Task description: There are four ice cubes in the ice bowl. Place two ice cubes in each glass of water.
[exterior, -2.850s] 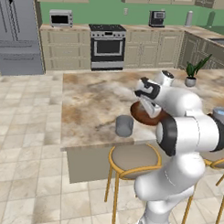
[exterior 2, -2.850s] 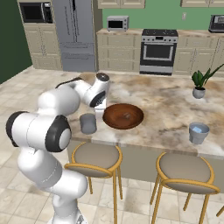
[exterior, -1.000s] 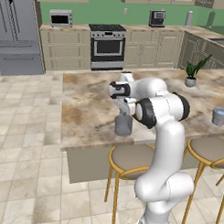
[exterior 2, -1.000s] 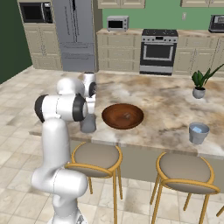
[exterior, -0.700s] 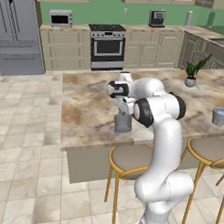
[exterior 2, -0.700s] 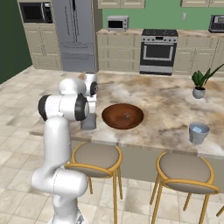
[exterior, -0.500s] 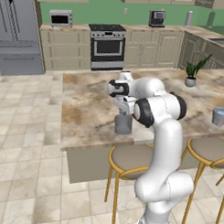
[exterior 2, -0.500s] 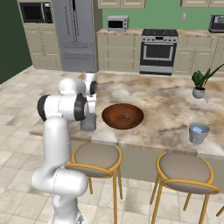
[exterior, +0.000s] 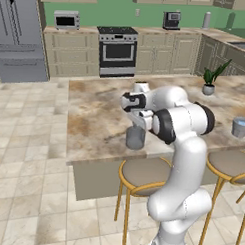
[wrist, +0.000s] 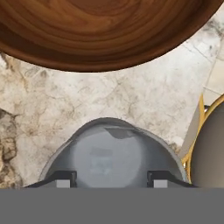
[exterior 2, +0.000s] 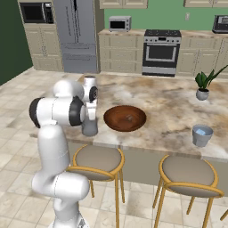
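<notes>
We are looking down the hand at a pale ice cube sitting inside the near glass, directly below the gripper. The jaws are standing apart with nothing between the fingertips. We are judging the cubes to be tiny, light, hard and slick, so any we are picking from the ice bowl will want a centred pinch across two flat faces, with gentle pressure so they don't squirt out. The bowl is resting on the counter just right of this glass; we cannot make out the cubes in it. The second glass is standing well off to the right, near the counter's front edge, with a small potted plant farther back.
</notes>
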